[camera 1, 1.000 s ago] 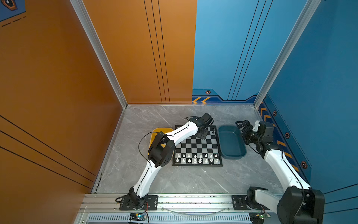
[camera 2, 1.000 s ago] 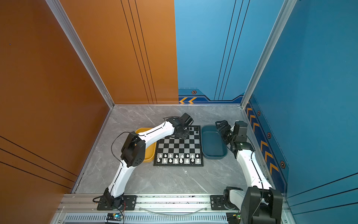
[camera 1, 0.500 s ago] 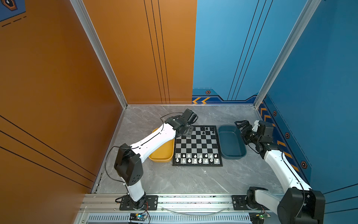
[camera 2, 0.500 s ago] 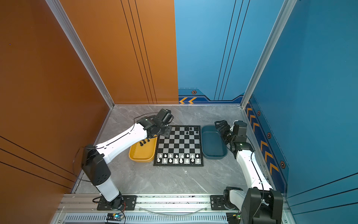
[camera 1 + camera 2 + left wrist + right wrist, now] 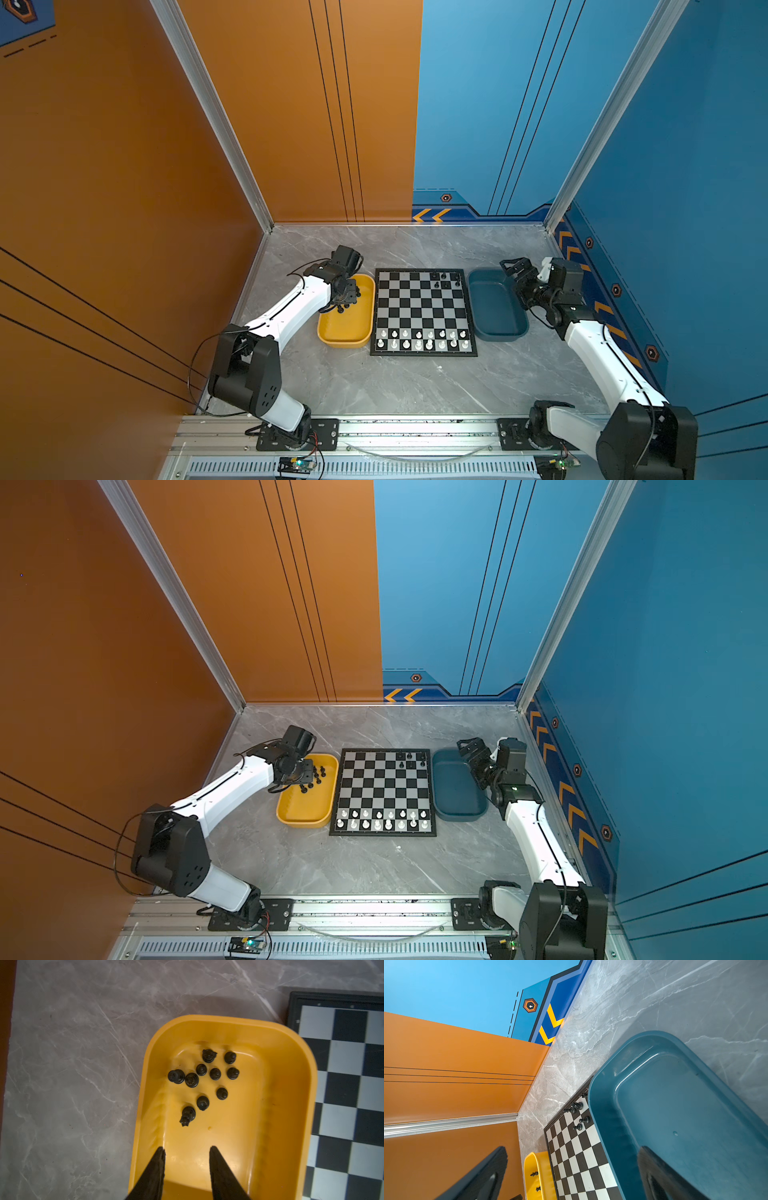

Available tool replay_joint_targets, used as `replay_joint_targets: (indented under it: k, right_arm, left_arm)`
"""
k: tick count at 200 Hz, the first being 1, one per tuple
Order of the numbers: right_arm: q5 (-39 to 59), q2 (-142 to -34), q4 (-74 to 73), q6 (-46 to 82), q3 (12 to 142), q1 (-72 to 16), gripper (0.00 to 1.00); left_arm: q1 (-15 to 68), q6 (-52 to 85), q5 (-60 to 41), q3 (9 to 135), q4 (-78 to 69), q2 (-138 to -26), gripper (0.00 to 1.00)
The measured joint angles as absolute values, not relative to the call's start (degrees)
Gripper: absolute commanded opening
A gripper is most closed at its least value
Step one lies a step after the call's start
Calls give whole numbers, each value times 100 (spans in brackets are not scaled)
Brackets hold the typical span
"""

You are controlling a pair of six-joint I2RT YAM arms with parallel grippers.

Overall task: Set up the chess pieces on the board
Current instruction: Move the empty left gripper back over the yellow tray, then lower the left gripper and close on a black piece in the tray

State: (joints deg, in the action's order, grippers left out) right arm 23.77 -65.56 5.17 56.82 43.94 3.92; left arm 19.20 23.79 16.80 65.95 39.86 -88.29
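Several black chess pieces stand clustered in the far half of the yellow tray. A few more black pieces stand in the far right corner of the board, also seen in the right wrist view as chess pieces. My left gripper hovers over the yellow tray, open, with nothing between its fingers. My right gripper is open wide above the far end of the blue tray, holding nothing.
White chessmen fill the two near rows of the board. The yellow tray touches the board's left side, and the dark blue tray lies along its right side. Orange and blue walls enclose the grey marble table.
My left arm swung from the board's far right corner leftwards to above the yellow tray. A black piece stays where the gripper was. The right arm has not moved.
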Motion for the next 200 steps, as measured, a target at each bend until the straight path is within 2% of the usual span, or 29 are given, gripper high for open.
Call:
replay_joint_targets:
  k: [141, 200]
  right_arm:
    - [2375, -6622, 519, 5680, 4475, 340, 100]
    - [2375, -6624, 521, 5680, 4475, 340, 100]
  left_arm:
    - [1643, 2416, 1339, 6451, 3546, -9323, 43]
    - [1627, 2477, 1236, 6383, 3485, -9594, 39]
